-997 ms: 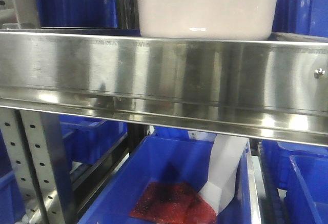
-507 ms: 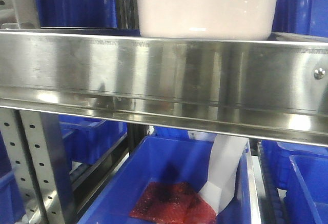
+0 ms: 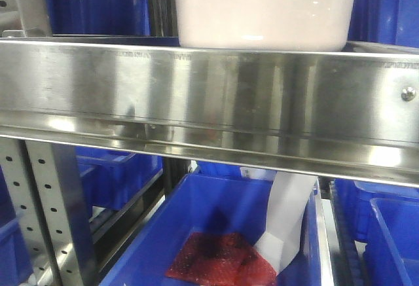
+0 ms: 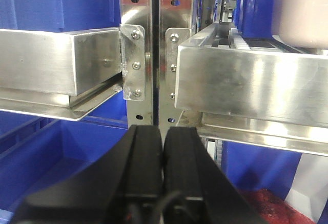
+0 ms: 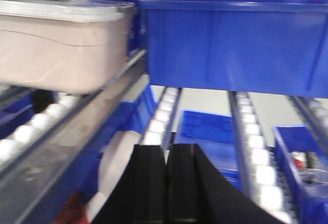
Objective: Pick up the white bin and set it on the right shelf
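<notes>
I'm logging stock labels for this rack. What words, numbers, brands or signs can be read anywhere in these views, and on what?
None can be read.
Pale pinkish-white plastic tub: no print shows.
Shiny stainless-steel shelf rail: only screw heads and reflections.
Blue plastic crates: no labels show; the right wrist view is blurred.
White bag in the lower blue crate: blank side showing.

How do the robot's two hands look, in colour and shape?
Both are matte black. The left hand has two broad fingers that widen toward the base, with a thin dark cable at the bottom. The right hand has similar flat, wedge-shaped fingers. No markings are visible.
</notes>
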`<state>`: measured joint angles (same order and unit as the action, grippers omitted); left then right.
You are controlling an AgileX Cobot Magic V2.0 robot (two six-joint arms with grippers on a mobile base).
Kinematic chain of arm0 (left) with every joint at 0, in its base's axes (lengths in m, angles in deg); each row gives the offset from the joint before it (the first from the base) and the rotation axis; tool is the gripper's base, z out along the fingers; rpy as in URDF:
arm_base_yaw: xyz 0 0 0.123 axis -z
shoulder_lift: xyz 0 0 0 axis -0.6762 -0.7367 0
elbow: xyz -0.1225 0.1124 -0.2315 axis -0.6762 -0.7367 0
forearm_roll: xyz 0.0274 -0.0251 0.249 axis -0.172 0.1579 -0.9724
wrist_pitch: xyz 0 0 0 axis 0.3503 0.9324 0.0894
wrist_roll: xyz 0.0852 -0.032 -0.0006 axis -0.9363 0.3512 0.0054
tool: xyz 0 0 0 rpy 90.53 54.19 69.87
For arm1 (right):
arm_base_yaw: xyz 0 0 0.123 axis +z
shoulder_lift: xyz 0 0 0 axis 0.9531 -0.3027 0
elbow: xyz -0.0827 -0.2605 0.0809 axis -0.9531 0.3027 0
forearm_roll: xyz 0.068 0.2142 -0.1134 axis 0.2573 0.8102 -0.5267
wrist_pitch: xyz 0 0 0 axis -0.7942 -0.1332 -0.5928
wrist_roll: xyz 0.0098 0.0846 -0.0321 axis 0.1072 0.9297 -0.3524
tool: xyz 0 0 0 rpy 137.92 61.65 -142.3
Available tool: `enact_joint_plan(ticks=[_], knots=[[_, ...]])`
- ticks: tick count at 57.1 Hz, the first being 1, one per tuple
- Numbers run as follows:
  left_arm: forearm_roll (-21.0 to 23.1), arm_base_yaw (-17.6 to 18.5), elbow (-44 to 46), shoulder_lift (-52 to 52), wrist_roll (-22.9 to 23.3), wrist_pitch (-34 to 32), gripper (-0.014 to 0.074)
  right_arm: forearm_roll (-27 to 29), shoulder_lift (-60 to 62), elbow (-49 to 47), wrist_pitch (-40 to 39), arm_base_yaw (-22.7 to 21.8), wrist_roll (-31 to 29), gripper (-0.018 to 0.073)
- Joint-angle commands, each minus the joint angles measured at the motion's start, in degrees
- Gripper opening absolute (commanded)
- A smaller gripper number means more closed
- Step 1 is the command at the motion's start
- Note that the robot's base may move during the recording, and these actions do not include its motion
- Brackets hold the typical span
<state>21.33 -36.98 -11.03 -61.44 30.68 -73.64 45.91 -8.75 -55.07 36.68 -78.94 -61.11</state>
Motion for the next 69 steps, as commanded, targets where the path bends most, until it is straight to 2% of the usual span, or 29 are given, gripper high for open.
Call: enact_joint_plan(ticks=[1, 13, 31, 40, 44, 69], knots=[[-0.06, 0.38, -0.52, 0.71, 0.39, -4.97, -0.0126, -4.4, -0.53, -0.44, -6.38, 0.94, 2.72, 0.0068], [-0.06, 0.38, -0.52, 0.71, 0.39, -4.97, -0.0126, -5.73, 3.94, 6.7, -13.23, 3.85, 2.72, 0.0068], [-0.06, 0.38, -0.52, 0.71, 0.39, -4.97, -0.0126, -4.94, 14.72, 21.73, -26.13, 4.08, 2.72, 0.0068], [-0.06, 0.38, -0.52, 0.71, 0.39, -4.97, -0.0126, 0.96, 17.34, 28.42, -33.48, 4.03, 2.72, 0.0068], [-0.06, 0.38, -0.52, 0.71, 0.39, -4.97, -0.0126, 3.39, 18.03, 28.46, -31.56, 4.03, 2.72, 0.0068], [-0.06, 0.38, -0.52, 0.71, 0.39, -4.97, -0.0126, 1.53, 18.07, 28.46, -25.88, 4.03, 2.6, 0.0068]])
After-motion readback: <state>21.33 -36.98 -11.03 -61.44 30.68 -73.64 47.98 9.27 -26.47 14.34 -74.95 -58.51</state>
